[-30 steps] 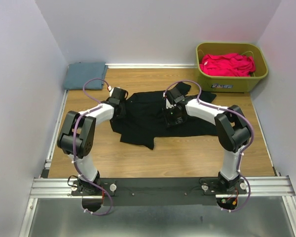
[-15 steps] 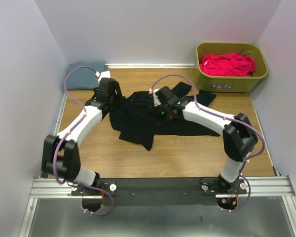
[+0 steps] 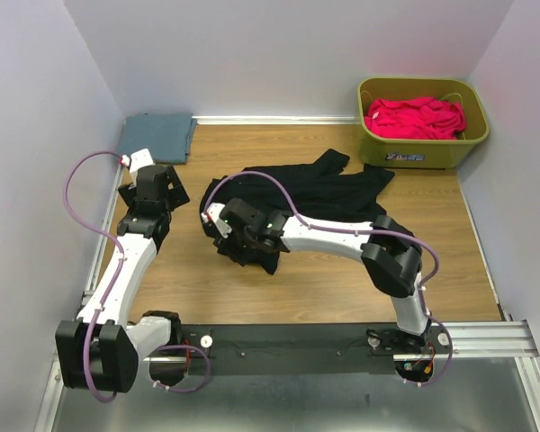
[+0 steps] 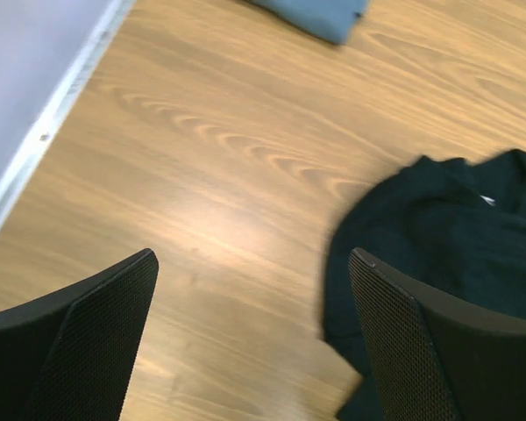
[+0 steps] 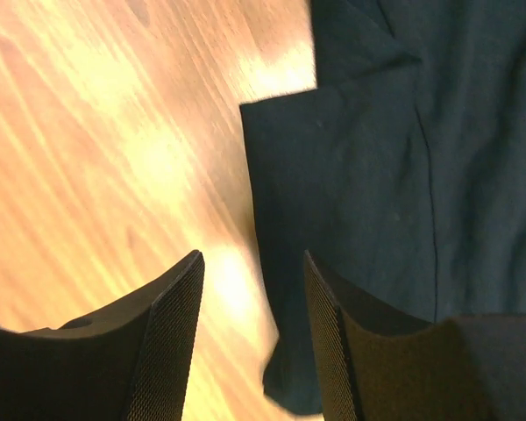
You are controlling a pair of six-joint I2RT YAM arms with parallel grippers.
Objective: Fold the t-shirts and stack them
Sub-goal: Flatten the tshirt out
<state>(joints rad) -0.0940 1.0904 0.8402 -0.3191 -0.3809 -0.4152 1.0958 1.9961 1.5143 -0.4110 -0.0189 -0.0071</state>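
The black t-shirt (image 3: 324,193) is lying rumpled across the middle of the wooden table (image 3: 324,288), running from a bunched near-left corner out to a ragged far-right end near the tub. Its cloth is looking soft and matte, with a straight seam and a sharp folded corner showing in the right wrist view.

The slate blue-grey t-shirt (image 3: 157,137) is sitting as a flat, neat rectangle in the far-left corner. The bright pink-red t-shirt (image 3: 414,117) is heaped in loose folds inside the olive-green plastic tub (image 3: 432,155) at the far right.

The left gripper (image 4: 252,256) is hanging over bare wood just left of the black shirt, its mesh-textured fingers spread wide and gripping nothing. The right gripper (image 5: 252,256) is hovering over the shirt's near-left edge, jaws apart, with the cloth lying loose beneath rather than pinched.

A pale edge strip (image 4: 48,132) is bordering the table on the left, against the wall. Open glossy woodgrain is stretching along the near side, between the black shirt and the arm bases.
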